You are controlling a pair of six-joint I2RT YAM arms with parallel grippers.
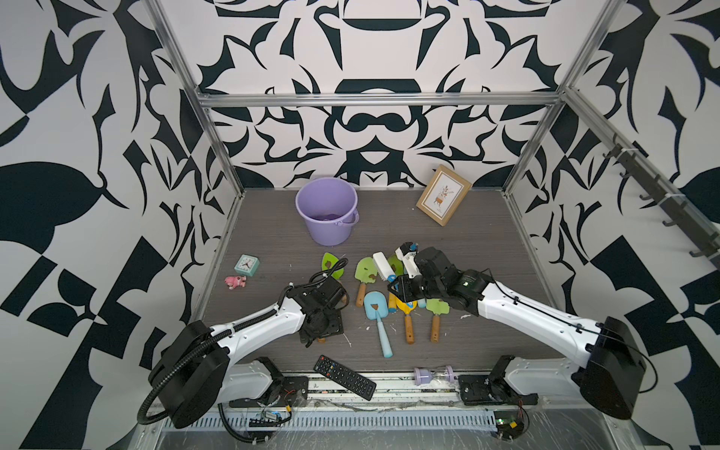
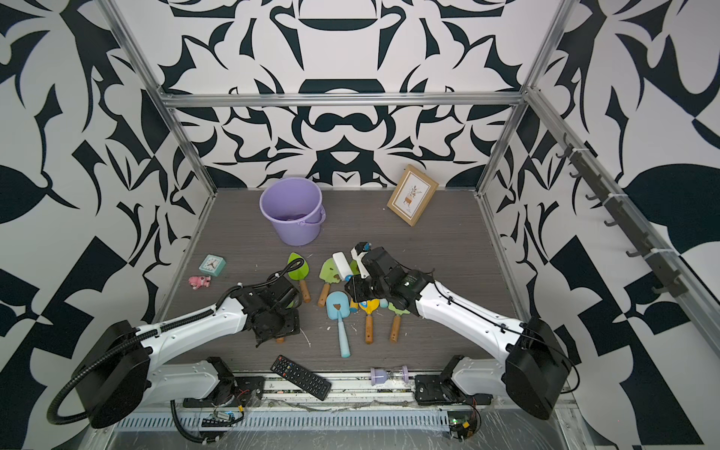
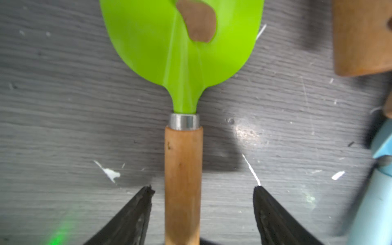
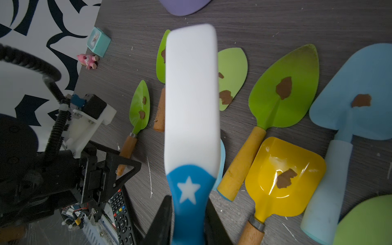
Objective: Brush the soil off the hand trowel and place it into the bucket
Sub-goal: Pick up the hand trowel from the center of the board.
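A lime-green wooden-handled trowel (image 3: 182,63) is straddled by the parted left end effector (image 3: 204,188); a white-and-blue brush (image 4: 191,95) is clamped in the right end effector (image 4: 188,200).

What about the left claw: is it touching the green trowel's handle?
Apart. In the left wrist view, the left gripper straddles the trowel handle, with bare table showing beside both fingers.

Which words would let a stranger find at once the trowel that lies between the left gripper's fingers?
Start at the lilac bucket; a row of trowels lies in front of it. Take the trowel at the row's left end, nearest the small clock. Alone among the green ones, its wooden handle lies between the open fingers of the left gripper.
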